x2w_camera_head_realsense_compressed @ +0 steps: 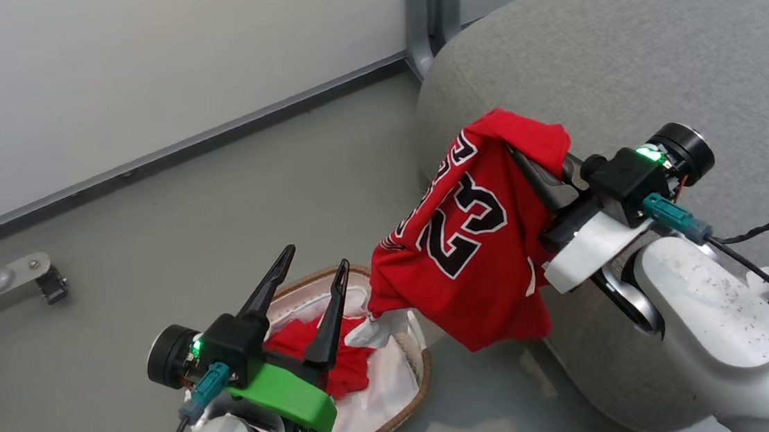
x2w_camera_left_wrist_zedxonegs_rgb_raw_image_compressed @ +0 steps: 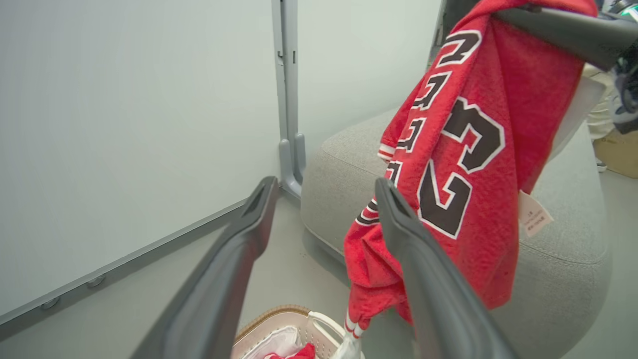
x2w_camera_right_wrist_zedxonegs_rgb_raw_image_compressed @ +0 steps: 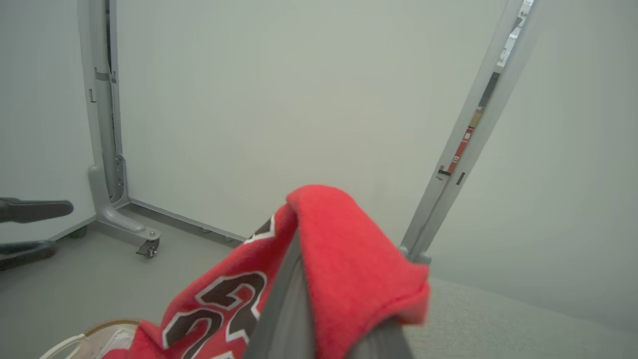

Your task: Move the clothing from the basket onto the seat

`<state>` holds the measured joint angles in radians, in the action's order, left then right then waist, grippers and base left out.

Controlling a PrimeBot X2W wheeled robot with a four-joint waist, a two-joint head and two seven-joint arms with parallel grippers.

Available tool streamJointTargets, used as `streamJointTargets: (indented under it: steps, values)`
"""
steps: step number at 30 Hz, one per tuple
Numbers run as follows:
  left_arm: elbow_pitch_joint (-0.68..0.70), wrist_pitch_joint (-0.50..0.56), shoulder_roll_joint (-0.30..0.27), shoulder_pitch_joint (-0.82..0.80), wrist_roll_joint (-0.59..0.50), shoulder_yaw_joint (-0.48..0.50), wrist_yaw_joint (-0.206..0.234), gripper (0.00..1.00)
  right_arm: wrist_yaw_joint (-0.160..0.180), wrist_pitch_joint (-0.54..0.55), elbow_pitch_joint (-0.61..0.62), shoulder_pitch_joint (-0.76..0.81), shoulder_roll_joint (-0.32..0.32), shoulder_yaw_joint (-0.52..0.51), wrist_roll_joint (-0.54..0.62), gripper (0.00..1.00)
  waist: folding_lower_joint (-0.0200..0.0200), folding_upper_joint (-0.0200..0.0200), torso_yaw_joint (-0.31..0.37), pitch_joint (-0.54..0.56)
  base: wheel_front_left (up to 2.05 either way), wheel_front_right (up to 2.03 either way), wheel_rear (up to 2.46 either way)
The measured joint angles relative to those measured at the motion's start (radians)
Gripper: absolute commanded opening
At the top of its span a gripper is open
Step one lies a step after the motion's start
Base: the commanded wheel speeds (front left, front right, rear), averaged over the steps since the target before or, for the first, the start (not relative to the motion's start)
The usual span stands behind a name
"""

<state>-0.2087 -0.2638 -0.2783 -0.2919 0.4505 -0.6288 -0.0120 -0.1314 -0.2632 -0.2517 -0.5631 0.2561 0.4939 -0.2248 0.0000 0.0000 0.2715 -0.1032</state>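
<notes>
The right gripper (x2w_camera_head_realsense_compressed: 524, 156) is clenched on a fold near the top of the jersey (x2w_camera_head_realsense_compressed: 470, 236), so the cloth hangs from that one pinch, number 23 facing out. It hangs in the air, off the side of the seat (x2w_camera_head_realsense_compressed: 620, 49) and beside the far end of the basket (x2w_camera_head_realsense_compressed: 426, 374). It is not yet over the cushion top. I judge the high grip is meant to get the hem over the seat's rounded edge instead of dragging it up the side.

The left gripper (x2w_camera_head_realsense_compressed: 316, 257) is released, its two fingers spread and empty. It hovers over the basket, where a second red piece (x2w_camera_head_realsense_compressed: 352, 368) lies on the white sheet (x2w_camera_head_realsense_compressed: 389, 393) – well placed to go down for that piece next.

The jersey's lowest corner hangs close to the basket's white handle (x2w_camera_left_wrist_zedxonegs_rgb_raw_image_compressed: 324, 319). I cannot tell whether the two touch. If they do, the light basket might be tugged along.

The seat top is broad and bare, with room to the right and further back. The floor (x2w_camera_head_realsense_compressed: 215, 189) to the left is open up to the wall panel. The tight spot is the seat's curved side – the hanging cloth sits just beside it and will likely brush it unless raised a little first.
</notes>
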Motion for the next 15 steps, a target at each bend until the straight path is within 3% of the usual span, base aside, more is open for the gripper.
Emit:
streamJointTargets:
  steps: [8, 15]
  values:
    - [-0.025, 0.0, 0.003, -0.011, -0.034, -0.004, -0.023, 1.0, 0.0, 0.0, 0.037, 0.036, -0.003, -0.094, 0.032, 0.0, 0.0, 0.0, 0.12, -0.058, 0.0, 0.0, 0.0]
    - [-0.04, 0.0, 0.008, -0.03, -0.058, -0.021, -0.034, 1.0, 0.0, 0.0, 0.024, 0.049, -0.008, -0.123, 0.047, 0.0, 0.0, 0.0, 0.179, -0.12, 0.0, 0.0, 0.0]
